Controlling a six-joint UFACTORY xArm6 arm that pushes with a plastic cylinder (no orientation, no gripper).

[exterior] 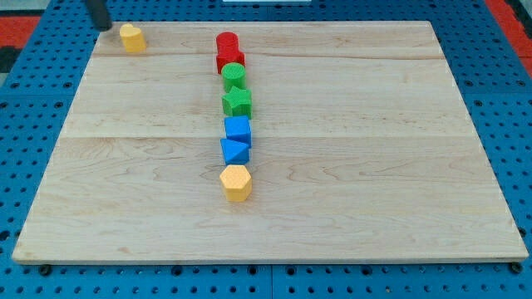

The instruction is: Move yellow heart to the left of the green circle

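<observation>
My tip, the lower end of a plain dark rod with nothing that opens or closes, sits at the far left corner of the pale wooden board. Just to its right, close by but apparently not touching, lies the small yellow heart block. Well right of the tip stands a column: red cylinder, another red block, green circle, green block, blue cube, blue block, yellow hexagonal block.
</observation>
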